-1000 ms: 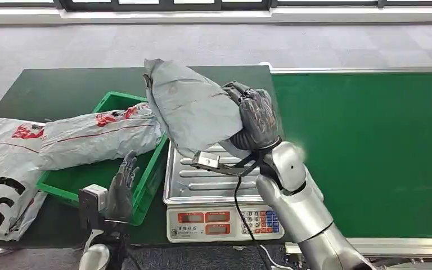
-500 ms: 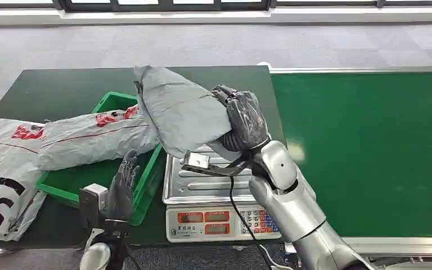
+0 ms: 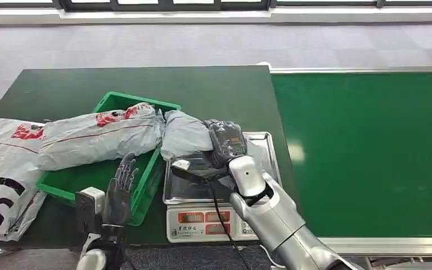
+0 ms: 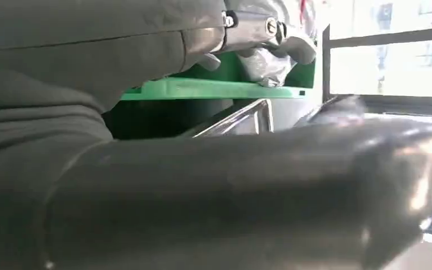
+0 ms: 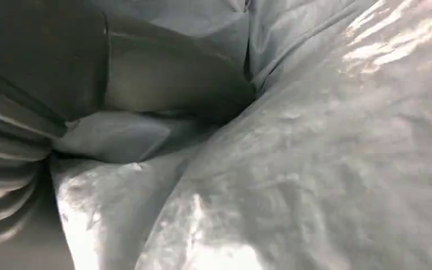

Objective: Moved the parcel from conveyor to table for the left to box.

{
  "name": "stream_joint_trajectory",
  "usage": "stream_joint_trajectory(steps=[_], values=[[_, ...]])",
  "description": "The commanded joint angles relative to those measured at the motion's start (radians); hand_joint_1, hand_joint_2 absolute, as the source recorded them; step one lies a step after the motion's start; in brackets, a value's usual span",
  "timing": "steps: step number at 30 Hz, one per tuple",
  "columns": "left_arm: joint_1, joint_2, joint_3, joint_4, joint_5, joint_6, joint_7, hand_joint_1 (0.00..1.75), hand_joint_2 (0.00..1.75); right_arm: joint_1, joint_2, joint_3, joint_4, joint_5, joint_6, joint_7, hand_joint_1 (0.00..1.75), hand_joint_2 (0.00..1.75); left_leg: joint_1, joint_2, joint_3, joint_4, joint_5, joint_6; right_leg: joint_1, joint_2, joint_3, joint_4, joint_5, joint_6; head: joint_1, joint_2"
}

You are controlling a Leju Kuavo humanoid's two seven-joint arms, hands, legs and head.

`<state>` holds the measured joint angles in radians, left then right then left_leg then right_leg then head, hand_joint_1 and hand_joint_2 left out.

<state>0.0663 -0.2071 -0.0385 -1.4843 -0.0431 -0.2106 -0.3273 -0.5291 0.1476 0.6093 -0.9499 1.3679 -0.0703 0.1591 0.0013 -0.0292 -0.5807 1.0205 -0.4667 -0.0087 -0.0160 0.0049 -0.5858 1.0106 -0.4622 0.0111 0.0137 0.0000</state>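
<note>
I see a green crate [image 3: 108, 185] on the dark green table [image 3: 62, 90], left of a weighing scale [image 3: 214, 216] with a steel pan [image 3: 259, 146]. A long grey mailer with red print [image 3: 98, 138] lies across the crate, hanging over its left rim, and its right end touches the grey parcel [image 3: 184, 135]. Further left a white bag with black lettering [image 3: 0, 180] lies flat at the table's near left edge. The scale sits at the near edge of the table, just beside the crate's right wall, and a black cable [image 3: 216, 208] runs down across its front from my right wrist.

To the right the green conveyor [image 3: 365, 152] is bare belt, its metal rim meeting the table's right edge. The far half of the table, beyond the crate and scale, is open surface.

My right hand [image 3: 225, 140] is over the scale pan, fingers wrapped on the right end of the grey parcel, which is still moving in my grasp over the pan's far left corner by the crate's right rim. In the right wrist view the thumb [image 5: 163, 73] presses into crinkled grey film [image 5: 315, 169], so I read this hand as grasping the parcel.

My left hand [image 3: 121, 188] is raised at the crate's near right corner, fingers straight and slightly apart, holding nothing
</note>
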Motion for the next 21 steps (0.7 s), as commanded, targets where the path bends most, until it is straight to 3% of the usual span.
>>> stream_joint_trajectory(steps=[1, 11, 12, 13, 16, 21], values=[[0.001, -0.005, 0.034, 0.025, -0.015, -0.012, 0.026, 0.00, 0.00, 0.082, -0.028, -0.132, -0.013, 0.034, 0.066, 0.038, 1.75, 1.75, 0.000, 0.000, 0.002, -0.003, 0.001, -0.001, 0.001, -0.002, 0.002, -0.003, 0.000, -0.001, 0.000, 0.000], [0.015, -0.014, 0.045, 0.013, -0.022, -0.022, 0.034, 0.00, 0.00, 0.187, -0.064, -0.224, -0.186, 0.174, 0.096, 0.112, 1.75, 1.75, 0.001, 0.000, 0.001, -0.004, 0.002, 0.000, 0.001, -0.003, 0.003, -0.005, 0.001, -0.001, 0.000, 0.000], [0.016, -0.015, 0.045, 0.013, -0.022, -0.024, 0.035, 0.00, 0.00, 0.199, -0.072, -0.227, -0.214, 0.182, 0.100, 0.117, 1.68, 1.75, 0.001, 0.001, 0.001, -0.004, 0.002, 0.000, 0.001, -0.003, 0.003, -0.006, 0.002, -0.001, 0.000, 0.000], [0.016, -0.014, 0.044, 0.015, -0.023, -0.026, 0.036, 0.00, 0.00, 0.207, -0.079, -0.232, -0.235, 0.193, 0.105, 0.120, 0.03, 1.75, 0.001, 0.000, 0.001, -0.004, 0.002, 0.000, 0.001, -0.004, 0.003, -0.005, 0.001, -0.001, 0.000, 0.000], [0.016, -0.018, 0.043, 0.022, -0.025, -0.028, 0.037, 0.00, 0.00, 0.223, -0.088, -0.244, -0.275, 0.203, 0.049, 0.158, 0.00, 1.75, 0.000, 0.000, 0.001, -0.003, 0.001, 0.000, 0.001, -0.004, 0.003, -0.004, 0.000, -0.001, 0.000, 0.000], [0.016, -0.018, 0.043, 0.022, -0.025, -0.028, 0.037, 0.00, 0.00, 0.223, -0.088, -0.244, -0.275, 0.203, 0.049, 0.158, 0.00, 1.75, 0.000, 0.001, 0.002, -0.001, 0.000, 0.000, 0.000, -0.001, 0.002, -0.001, 0.000, -0.001, 0.000, 0.000]])
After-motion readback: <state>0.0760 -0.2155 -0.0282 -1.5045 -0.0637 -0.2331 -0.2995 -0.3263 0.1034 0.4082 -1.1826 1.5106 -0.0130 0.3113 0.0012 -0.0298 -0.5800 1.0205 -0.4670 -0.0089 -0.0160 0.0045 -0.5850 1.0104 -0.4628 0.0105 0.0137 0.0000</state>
